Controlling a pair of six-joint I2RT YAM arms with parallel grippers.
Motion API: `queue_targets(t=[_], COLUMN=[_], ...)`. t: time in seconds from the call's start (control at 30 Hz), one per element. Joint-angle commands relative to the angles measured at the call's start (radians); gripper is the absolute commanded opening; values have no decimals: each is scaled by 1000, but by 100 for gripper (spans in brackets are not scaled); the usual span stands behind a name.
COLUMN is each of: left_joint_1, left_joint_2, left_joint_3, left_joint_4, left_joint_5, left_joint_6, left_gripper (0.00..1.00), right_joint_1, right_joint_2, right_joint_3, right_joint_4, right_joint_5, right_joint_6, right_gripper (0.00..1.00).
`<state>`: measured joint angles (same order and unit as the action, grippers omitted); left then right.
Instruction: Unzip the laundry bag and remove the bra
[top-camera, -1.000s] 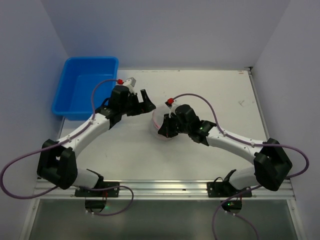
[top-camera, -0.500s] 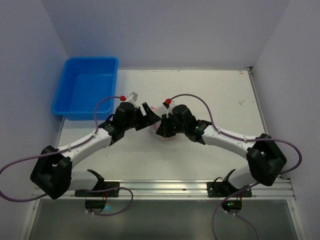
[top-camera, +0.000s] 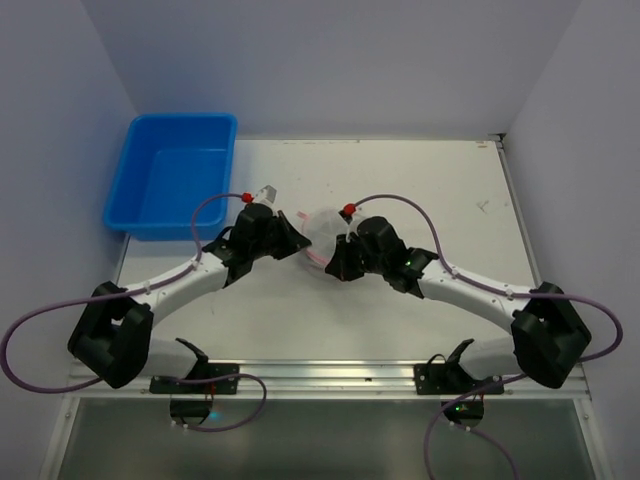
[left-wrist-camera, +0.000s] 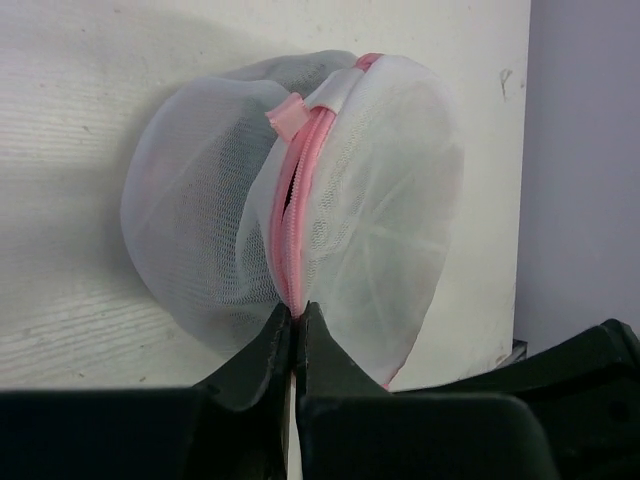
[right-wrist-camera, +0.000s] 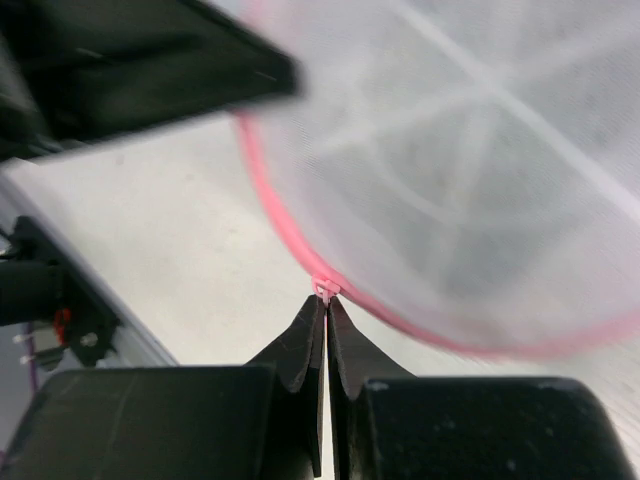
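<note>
The laundry bag is a small round white mesh drum with pink zipper trim, held on edge between both grippers at the table's middle. My left gripper is shut on the pink zipper seam at the bag's near edge. A short stretch of that zipper gapes open higher up, below a pink tab. My right gripper is shut on a small pink pull loop at the bag's pink rim. The bra is hidden; the mesh shows nothing distinct inside.
A blue plastic bin stands at the table's back left, behind the left arm. The left gripper and right gripper meet at the bag from either side. Walls close in the table on three sides.
The left arm moved a little down and toward the front beside the bag and its jaws closed on the zipper seam. The bag stayed held up and shifted slightly right with the right gripper.
</note>
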<state>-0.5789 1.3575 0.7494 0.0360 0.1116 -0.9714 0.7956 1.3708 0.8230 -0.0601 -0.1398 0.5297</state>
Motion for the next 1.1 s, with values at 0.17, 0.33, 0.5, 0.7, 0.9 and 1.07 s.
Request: queue_targets(t=[0.17,0.33,0.5,0.7,0.9,1.07], left_joint_1=[91,111,140,169,182,172], left_joint_2=[-109,-34,173,269,93,-43], left_joint_3=[-24,25,297,510,335,101], left_joint_4=[-122,-125,-160,-185,-202,-111], left_joint_5=[10,117,172,183,94,134], left_joint_6=[190,331,414,367,290,168], left_gripper=[0,0,19,86,100,96], right_joint_1=[-228,-220,-142,-46,-44,-41], right_joint_2=[-171,-155,-89,30,99,125], right_joint_3=[-122,-79,-12,128,180,173], right_joint_4=[-144,-132,-70,-4,28,54], right_joint_5=[9,-104,-187,-239,-204,-215], right_joint_6=[-75,-91,-39,52,56,64], right_gripper=[0,0,0,0,0,0])
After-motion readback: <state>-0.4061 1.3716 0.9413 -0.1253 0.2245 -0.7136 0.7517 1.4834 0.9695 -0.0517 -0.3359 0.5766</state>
